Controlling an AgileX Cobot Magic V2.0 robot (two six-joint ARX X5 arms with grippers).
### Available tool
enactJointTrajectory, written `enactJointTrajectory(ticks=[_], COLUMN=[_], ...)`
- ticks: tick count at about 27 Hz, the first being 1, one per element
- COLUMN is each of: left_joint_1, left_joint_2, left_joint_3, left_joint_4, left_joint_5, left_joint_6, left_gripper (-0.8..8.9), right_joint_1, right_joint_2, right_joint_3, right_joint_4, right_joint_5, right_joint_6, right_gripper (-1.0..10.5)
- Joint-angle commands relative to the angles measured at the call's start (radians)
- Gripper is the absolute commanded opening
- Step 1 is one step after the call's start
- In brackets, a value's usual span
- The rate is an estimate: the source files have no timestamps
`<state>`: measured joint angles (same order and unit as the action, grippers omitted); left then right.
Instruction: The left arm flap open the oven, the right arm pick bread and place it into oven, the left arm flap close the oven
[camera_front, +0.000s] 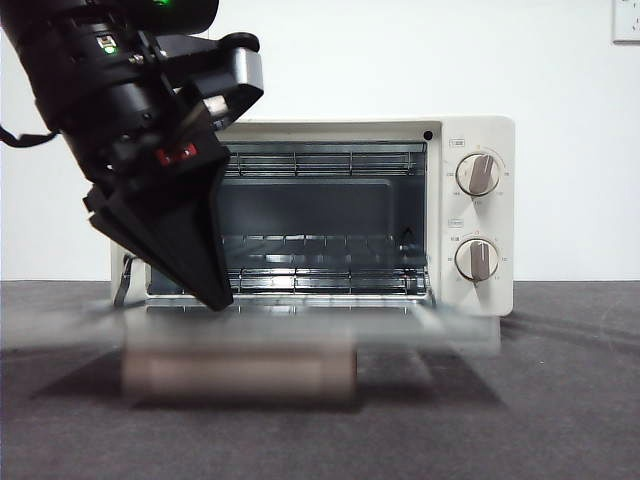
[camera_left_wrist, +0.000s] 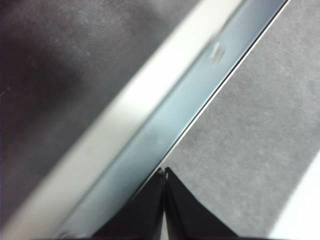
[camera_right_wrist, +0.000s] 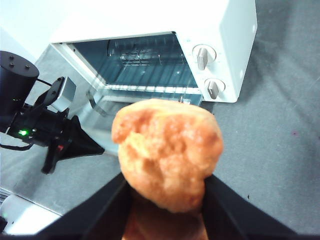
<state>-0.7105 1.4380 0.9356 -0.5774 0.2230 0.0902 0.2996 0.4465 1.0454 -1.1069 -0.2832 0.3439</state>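
The cream-white oven (camera_front: 480, 210) stands open, its wire rack (camera_front: 320, 275) bare. Its door (camera_front: 300, 325) hangs down in front, blurred, with the beige handle (camera_front: 240, 370) lowest. My left gripper (camera_front: 215, 300) is shut, and its pointed tip is at the door's left end. In the left wrist view the shut tips (camera_left_wrist: 164, 172) sit at the edge of the door's glass (camera_left_wrist: 165, 125). My right gripper (camera_right_wrist: 165, 200) is shut on the golden-brown bread (camera_right_wrist: 167, 150) and holds it high in front of the oven (camera_right_wrist: 220, 45). It does not show in the front view.
The oven sits on a dark grey table (camera_front: 570, 400) against a white wall. Two beige knobs (camera_front: 478, 172) are on its right side. The left arm (camera_right_wrist: 50, 130) shows in the right wrist view to the left of the door.
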Motion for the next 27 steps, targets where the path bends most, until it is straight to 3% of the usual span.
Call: enactJointTrajectory(ticks=[1, 7, 11, 21, 27], left_joint_1=[-0.011, -0.017, -0.017, -0.017, -0.017], left_joint_2=[0.019, -0.044, -0.189, -0.55, -0.72], left_joint_3=[0.009, 0.022, 0.039, 0.059, 0.069], left_joint_4=[0.013, -0.056, -0.104, -0.179, -0.265], left_joint_5=[-0.014, -0.013, -0.014, -0.017, -0.117], left_joint_6=[-0.005, -0.006, -0.035, -0.129, -0.145], left_gripper=[0.09, 0.09, 0.1, 0.1, 0.1], right_joint_1=[0.004, 0.004, 0.004, 0.016, 0.096], right_joint_2=[0.001, 0.003, 0.058, 0.244, 0.384], right_joint_3=[0.017, 0.017, 0.015, 0.009, 0.005], right_joint_4=[0.013, 0.014, 0.014, 0.099, 0.214], right_joint_5=[0.003, -0.019, -0.107, -0.206, -0.214], right_joint_6=[-0.013, -0.019, -0.042, -0.098, -0.089], right_gripper=[1.9, 1.9, 1.9, 1.9, 1.9])
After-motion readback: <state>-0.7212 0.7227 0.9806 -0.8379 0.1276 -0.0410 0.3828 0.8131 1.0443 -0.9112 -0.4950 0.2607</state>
